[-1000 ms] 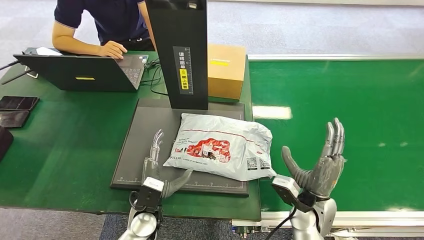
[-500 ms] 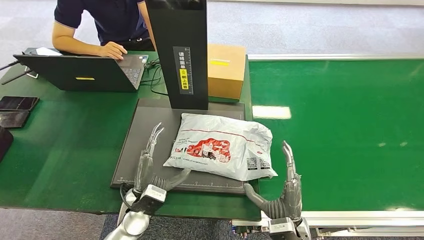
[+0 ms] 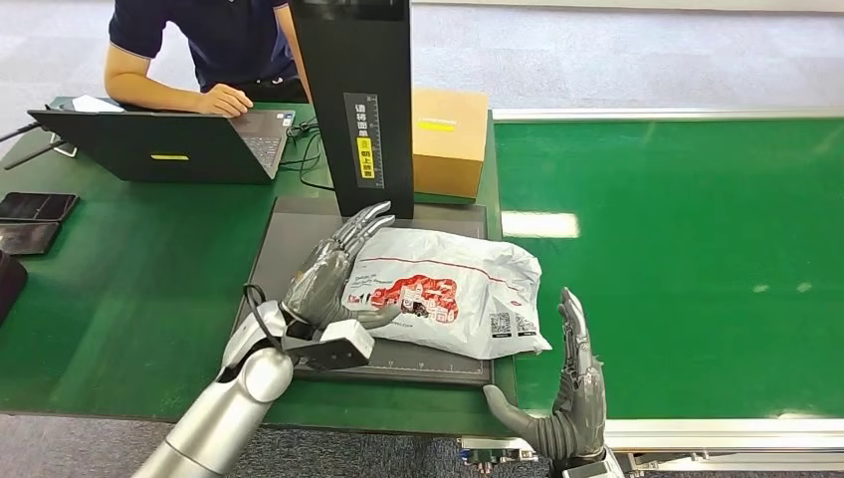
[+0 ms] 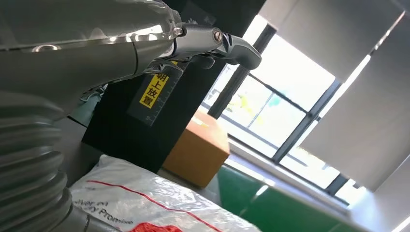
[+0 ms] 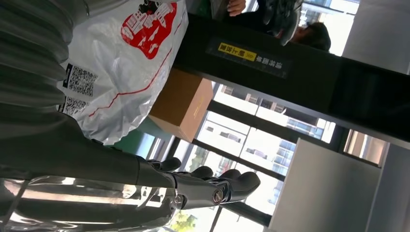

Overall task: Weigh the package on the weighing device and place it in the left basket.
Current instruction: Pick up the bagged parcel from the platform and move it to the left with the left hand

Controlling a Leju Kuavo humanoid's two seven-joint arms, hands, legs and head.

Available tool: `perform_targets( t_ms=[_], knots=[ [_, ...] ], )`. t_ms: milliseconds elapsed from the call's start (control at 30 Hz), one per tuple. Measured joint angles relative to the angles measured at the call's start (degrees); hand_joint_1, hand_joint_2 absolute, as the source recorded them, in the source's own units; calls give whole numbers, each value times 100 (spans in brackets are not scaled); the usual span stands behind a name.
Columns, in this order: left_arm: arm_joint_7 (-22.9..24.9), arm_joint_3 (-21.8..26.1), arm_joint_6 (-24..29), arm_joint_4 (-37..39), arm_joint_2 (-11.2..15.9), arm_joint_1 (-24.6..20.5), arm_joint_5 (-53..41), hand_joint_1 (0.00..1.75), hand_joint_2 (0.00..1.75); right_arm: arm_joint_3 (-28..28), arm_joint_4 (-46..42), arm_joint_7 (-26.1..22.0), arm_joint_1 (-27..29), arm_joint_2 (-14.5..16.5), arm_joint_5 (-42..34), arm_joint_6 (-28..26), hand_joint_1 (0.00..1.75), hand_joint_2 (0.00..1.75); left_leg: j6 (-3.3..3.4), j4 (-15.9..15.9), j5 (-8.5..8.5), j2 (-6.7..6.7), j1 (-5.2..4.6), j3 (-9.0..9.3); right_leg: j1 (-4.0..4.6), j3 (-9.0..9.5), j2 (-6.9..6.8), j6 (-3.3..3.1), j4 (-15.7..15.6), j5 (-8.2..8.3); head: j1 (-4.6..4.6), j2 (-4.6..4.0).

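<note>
The package [image 3: 448,289], a pale plastic mailer with red print, lies flat on the dark weighing platform [image 3: 289,249]. My left hand [image 3: 333,274] is at its left end, with the fingers stretched out over that edge and the thumb touching the near side; it holds nothing. My right hand [image 3: 567,398] stands open at the table's front edge, just right of the package's near corner, apart from it. The left wrist view shows the package [image 4: 145,203] under my extended fingers [image 4: 217,41]. In the right wrist view the package [image 5: 125,58] lies beside my thumb and palm.
A black upright column [image 3: 353,110] rises at the back of the platform, with a cardboard box [image 3: 450,139] behind it. A person [image 3: 199,50] types on a laptop [image 3: 159,144] at the far left, near dark phones [image 3: 35,206]. A green conveyor belt [image 3: 697,249] runs on the right.
My left hand rose from the platform's front edge and reached forward to the package's left end. My right hand swung in from the right to the front edge by the package.
</note>
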Motion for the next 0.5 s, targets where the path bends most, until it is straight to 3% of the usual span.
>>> perform_targets(
  t_ms=[300,500],
  knots=[
    [156,-509,-761,1589,-29,-1296,-373,0,175,3,-2,0,-83,-35,-42,280,0,175,2,2,1,0,0,-3,-1,-4,0,0,1,0,-1,0],
    [265,-886,-1677,3007,-356,-2309,-358,0,175,3,-2,0,-32,-46,-78,211,0,175,2,3,1,2,0,-5,-2,-5,3,1,1,1,0,0]
  ],
)
